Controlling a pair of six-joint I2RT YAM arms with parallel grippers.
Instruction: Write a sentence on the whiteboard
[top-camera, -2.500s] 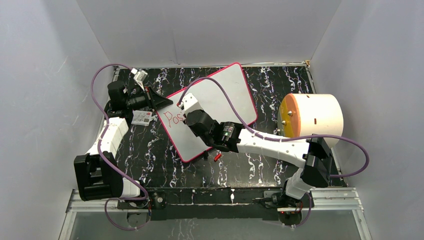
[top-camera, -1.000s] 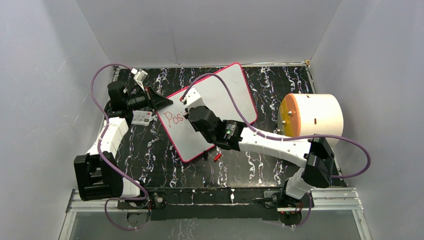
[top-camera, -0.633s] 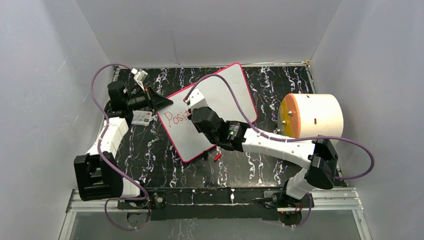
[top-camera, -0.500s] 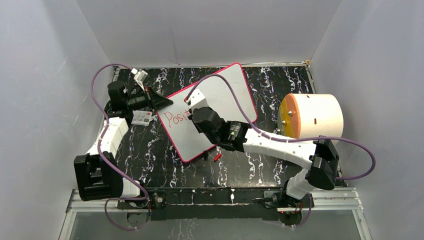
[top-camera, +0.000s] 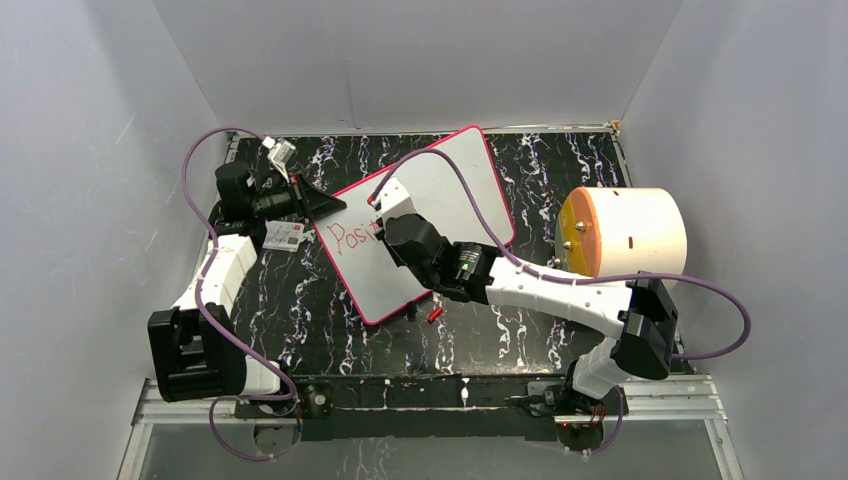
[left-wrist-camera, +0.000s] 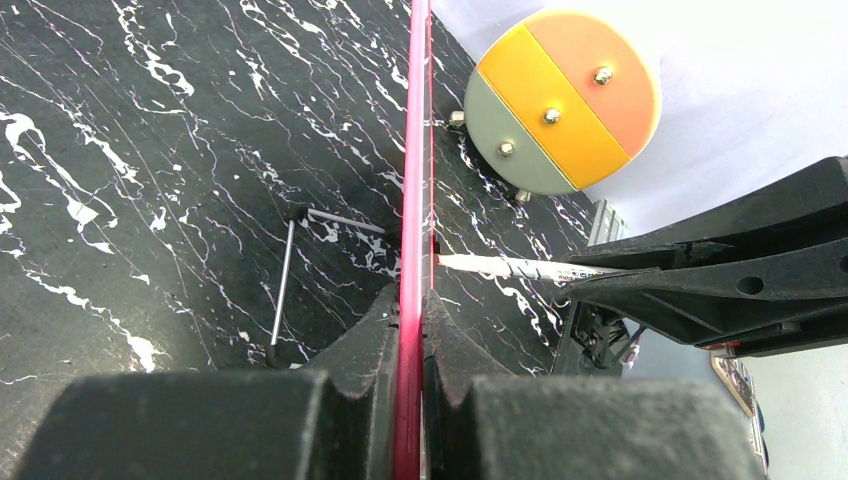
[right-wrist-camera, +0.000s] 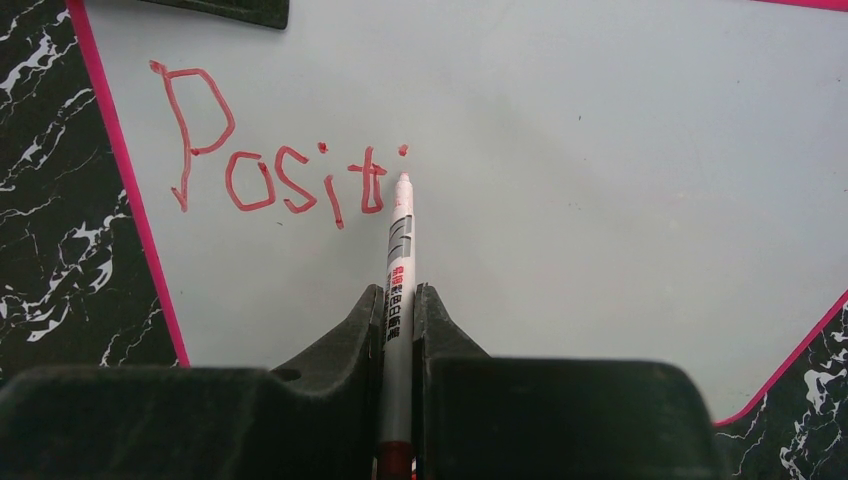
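Note:
The whiteboard (top-camera: 440, 200), white with a thin pink-red frame, lies slanted on the black marbled table. The sentence (right-wrist-camera: 275, 170) reads "Positi" in red marker, also seen in the top view (top-camera: 350, 237). My right gripper (right-wrist-camera: 398, 300) is shut on a grey marker (right-wrist-camera: 398, 260), its red tip on the board just below a fresh dot. In the top view the right gripper (top-camera: 377, 228) is over the board's middle. My left gripper (left-wrist-camera: 411, 310) is shut on the board's pink frame (left-wrist-camera: 412, 150), at the board's left edge (top-camera: 335, 205).
A big white cylinder with an orange end (top-camera: 625, 235) lies on the right of the table. A small white printed card (top-camera: 284, 236) lies by the left arm. A red marker cap (top-camera: 434, 314) lies on the table near the board's near corner. A thin metal stand (left-wrist-camera: 285, 280) shows behind the board.
The right gripper has moved rightward along the board with the marker. The writing has grown from "Pos" to "Positi". The left gripper has not moved.

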